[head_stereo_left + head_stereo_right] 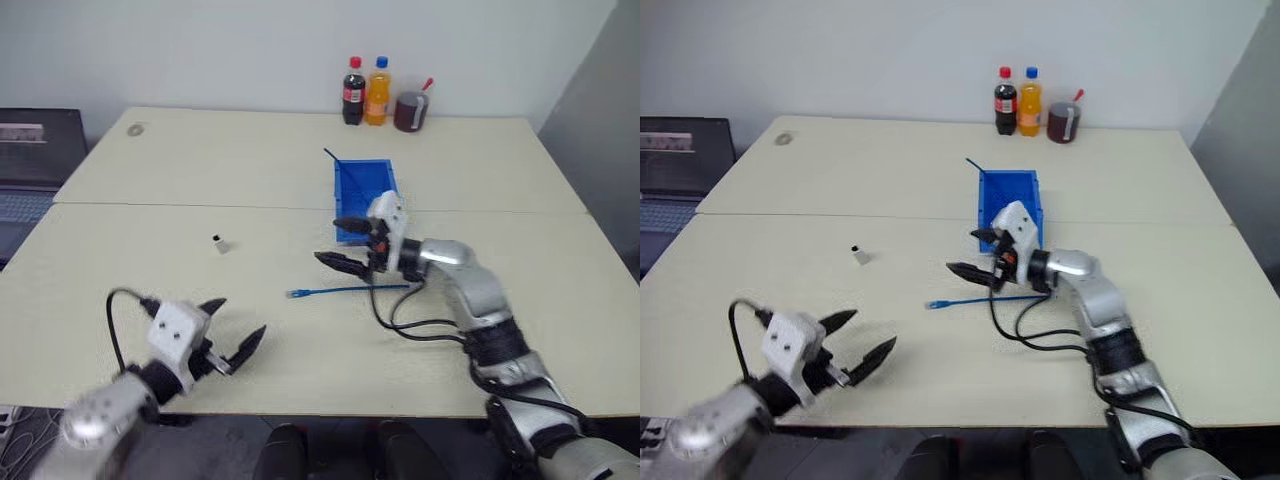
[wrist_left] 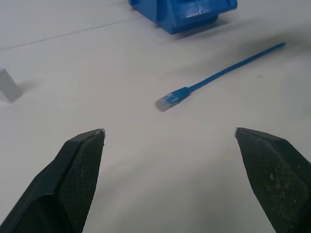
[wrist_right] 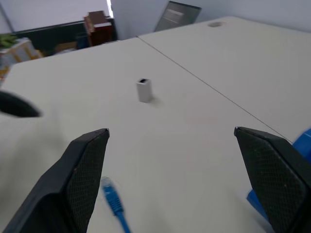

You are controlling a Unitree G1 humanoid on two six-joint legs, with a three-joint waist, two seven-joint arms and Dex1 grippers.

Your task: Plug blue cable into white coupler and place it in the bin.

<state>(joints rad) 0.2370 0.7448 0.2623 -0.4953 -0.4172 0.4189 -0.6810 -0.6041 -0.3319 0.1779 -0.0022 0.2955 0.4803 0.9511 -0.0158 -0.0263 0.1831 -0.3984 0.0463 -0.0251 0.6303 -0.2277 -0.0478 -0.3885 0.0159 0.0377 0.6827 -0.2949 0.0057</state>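
Cable (image 1: 350, 290) lies loose on the surface before the bin (image 1: 365, 192), coupler (image 1: 219, 243) well apart. Both fingers spread, empty. Grip the cable just behind its plug for straight insertion.

Plain office or lab room set up for bench trials. Two pale cream tables (image 1: 200, 170) pushed together, seam running across between them, against a bare white wall (image 1: 200, 50). Laptop (image 1: 30, 160) at the left edge, screen up. At the far edge by the wall stand a dark cola bottle (image 1: 354, 92), an orange soda bottle (image 1: 378, 92) and a dark cup with a red straw (image 1: 411, 111). Right wrist view shows shelving or cabinets with stacked boxes (image 3: 99, 24) across the room, blurred.
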